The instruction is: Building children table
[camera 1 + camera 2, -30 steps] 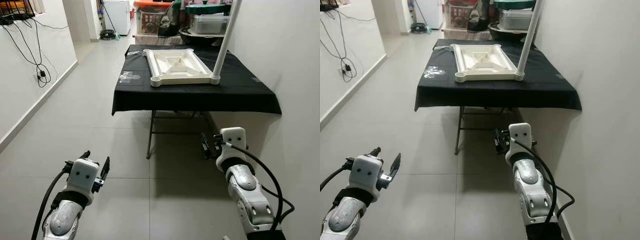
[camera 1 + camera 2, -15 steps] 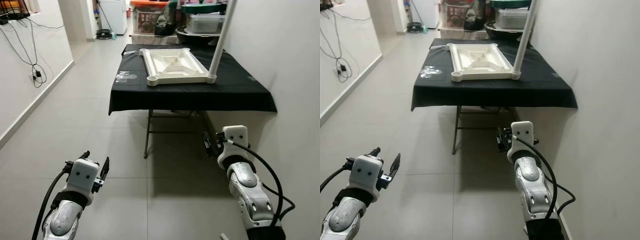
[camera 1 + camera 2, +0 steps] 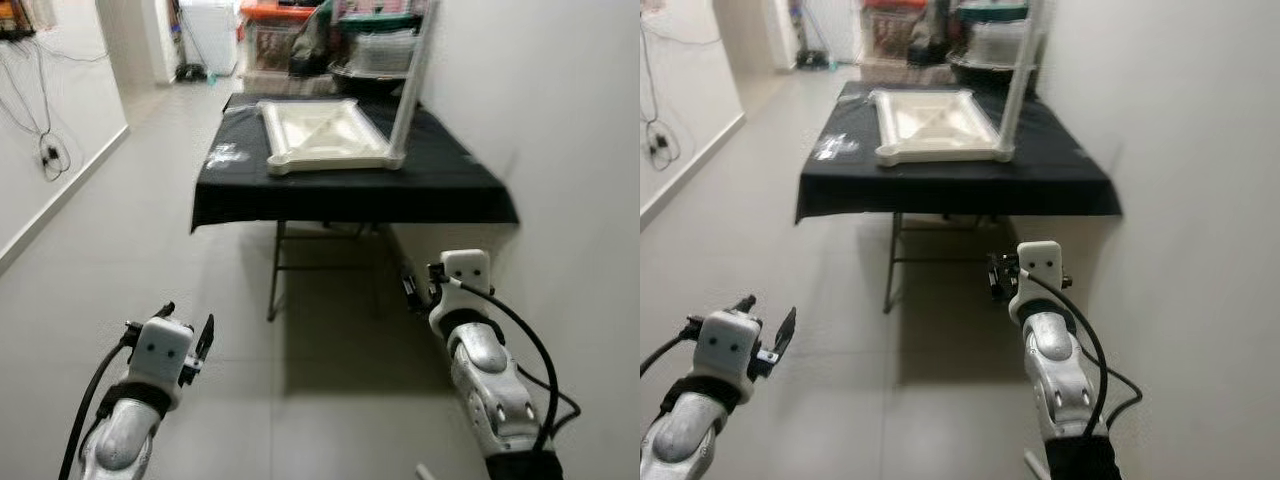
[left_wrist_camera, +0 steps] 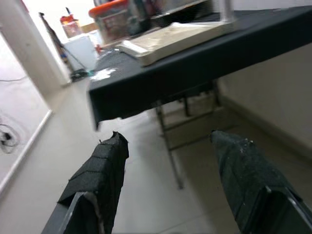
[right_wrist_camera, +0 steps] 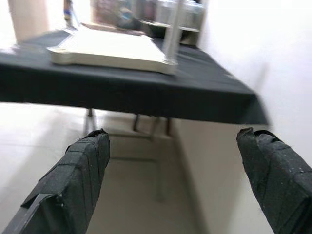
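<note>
The white tabletop (image 3: 322, 136) lies lengthwise on the desk (image 3: 450, 185) ahead, well beyond my open left gripper (image 3: 184, 332) and open right gripper (image 5: 175, 161), right arm nearer.

Cream children's tabletop (image 3: 322, 133) lies upside down on the black-draped counter (image 3: 440, 185); one white leg (image 3: 412, 85) stands upright in its near right corner.

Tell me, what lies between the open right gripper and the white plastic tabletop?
Right gripper; white plastic tabletop. Between them: bare floor, then the black cloth's hanging edge, in the right wrist view.
</note>
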Available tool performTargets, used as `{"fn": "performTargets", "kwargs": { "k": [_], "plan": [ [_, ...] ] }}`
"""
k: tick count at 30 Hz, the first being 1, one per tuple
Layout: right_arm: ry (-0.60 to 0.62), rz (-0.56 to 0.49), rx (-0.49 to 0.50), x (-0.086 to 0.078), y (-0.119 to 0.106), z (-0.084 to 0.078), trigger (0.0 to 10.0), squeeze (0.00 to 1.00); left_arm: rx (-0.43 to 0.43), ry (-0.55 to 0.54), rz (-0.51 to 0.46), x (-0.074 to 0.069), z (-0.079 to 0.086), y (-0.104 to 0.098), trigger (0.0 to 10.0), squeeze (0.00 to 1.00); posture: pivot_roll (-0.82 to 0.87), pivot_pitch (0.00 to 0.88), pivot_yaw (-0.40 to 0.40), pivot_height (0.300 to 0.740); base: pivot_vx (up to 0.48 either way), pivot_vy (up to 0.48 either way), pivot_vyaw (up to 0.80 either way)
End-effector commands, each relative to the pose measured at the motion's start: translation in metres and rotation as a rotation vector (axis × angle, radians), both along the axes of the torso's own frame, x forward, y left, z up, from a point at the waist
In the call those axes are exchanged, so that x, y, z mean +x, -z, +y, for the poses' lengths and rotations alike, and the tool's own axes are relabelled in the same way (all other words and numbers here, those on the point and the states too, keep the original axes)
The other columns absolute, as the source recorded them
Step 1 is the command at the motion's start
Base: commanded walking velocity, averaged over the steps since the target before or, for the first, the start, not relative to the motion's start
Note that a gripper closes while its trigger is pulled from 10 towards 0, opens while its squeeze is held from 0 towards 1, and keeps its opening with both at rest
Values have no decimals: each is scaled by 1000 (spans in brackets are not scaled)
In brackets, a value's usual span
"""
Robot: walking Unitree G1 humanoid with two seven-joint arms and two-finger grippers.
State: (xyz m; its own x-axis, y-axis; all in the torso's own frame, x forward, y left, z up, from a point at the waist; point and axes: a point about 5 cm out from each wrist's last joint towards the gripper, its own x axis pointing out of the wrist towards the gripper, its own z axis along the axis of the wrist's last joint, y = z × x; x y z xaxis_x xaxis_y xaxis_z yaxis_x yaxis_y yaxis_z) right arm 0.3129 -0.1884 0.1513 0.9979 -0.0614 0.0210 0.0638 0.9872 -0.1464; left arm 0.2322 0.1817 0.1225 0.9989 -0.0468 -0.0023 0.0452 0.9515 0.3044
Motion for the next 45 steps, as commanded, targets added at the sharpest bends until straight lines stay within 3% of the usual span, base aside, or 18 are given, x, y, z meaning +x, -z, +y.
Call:
{"fn": "performTargets", "kwargs": {
  "k": [1,26,45],
  "plan": [
    [5,17,-6,0,3,1,10000,0,3,-8,14,0,3,3,10000,0,-56,0,-79,740,0,-480,0],
    [-3,32,-12,1,4,0,10000,0,-64,-31,-3,-1,1,4,10000,0,-64,0,-93,740,0,-50,0],
    [-19,23,-9,7,2,6,10000,0,-49,-37,-6,1,4,6,10000,0,-55,0,-95,740,0,0,0]
  ]
}}
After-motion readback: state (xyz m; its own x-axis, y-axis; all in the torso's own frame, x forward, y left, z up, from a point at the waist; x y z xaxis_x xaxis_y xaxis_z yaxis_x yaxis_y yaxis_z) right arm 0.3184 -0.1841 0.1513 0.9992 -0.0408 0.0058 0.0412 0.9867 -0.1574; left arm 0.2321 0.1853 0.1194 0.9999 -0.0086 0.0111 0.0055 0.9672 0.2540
